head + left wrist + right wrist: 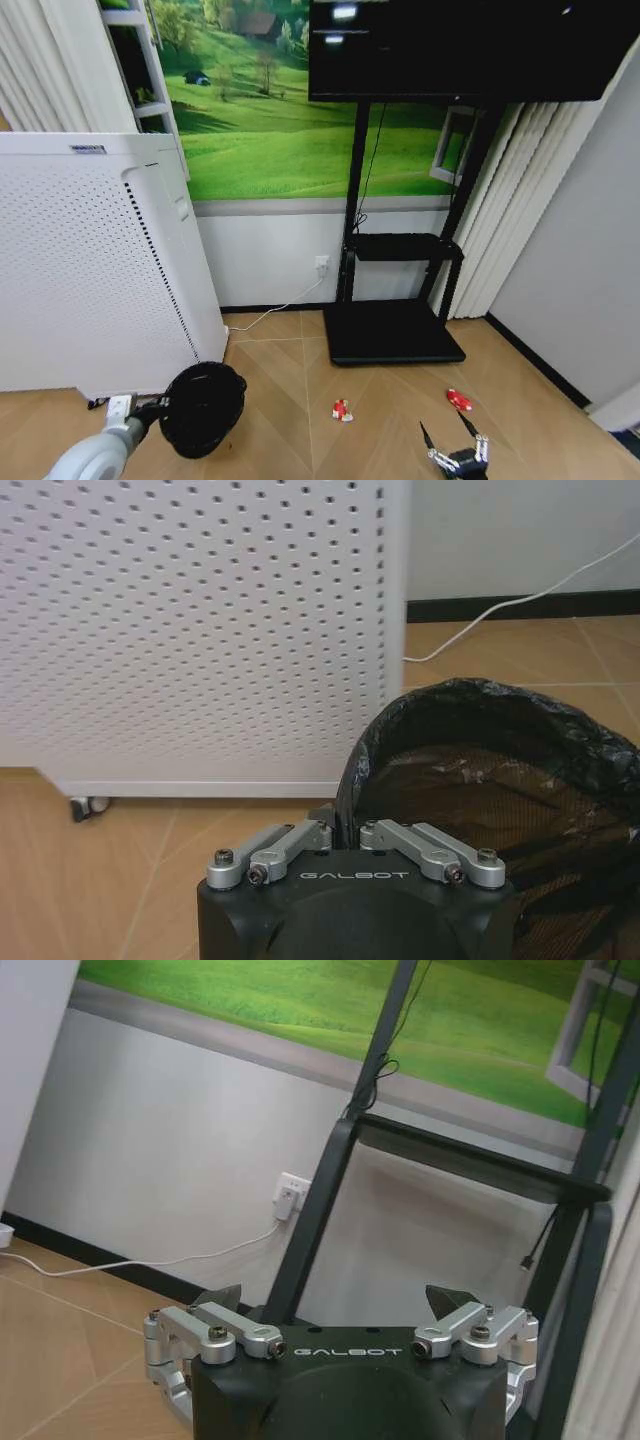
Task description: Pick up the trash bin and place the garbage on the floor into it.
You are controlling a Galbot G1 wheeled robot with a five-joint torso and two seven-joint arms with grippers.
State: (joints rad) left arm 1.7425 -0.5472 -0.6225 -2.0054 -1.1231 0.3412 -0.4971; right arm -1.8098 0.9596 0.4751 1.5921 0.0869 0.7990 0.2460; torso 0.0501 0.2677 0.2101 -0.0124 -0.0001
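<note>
Bin [203,408]: one, black, bag-lined, at your lower left beside the white perforated unit [90,270]. Your left claw [345,832] is clenched on its rim, fingers pinched together over the bag edge.

Garbage: two pieces counted on the floor [290,370]. One red-and-white wrapper [342,410] lies to the right of the bin, well apart from it; one small red bit [459,400] lies farther right, near the stand base [392,332].

Right claw [455,436]: one, released, fingers spread wide, low at your right just beside the red bit.

Floor: tan herringbone parquet. A white cable [270,312] runs along it to a wall socket [321,265].

Room: one black TV [470,45] on a black stand, a green meadow mural [280,130] behind, pale curtains [510,220] to the right.
</note>
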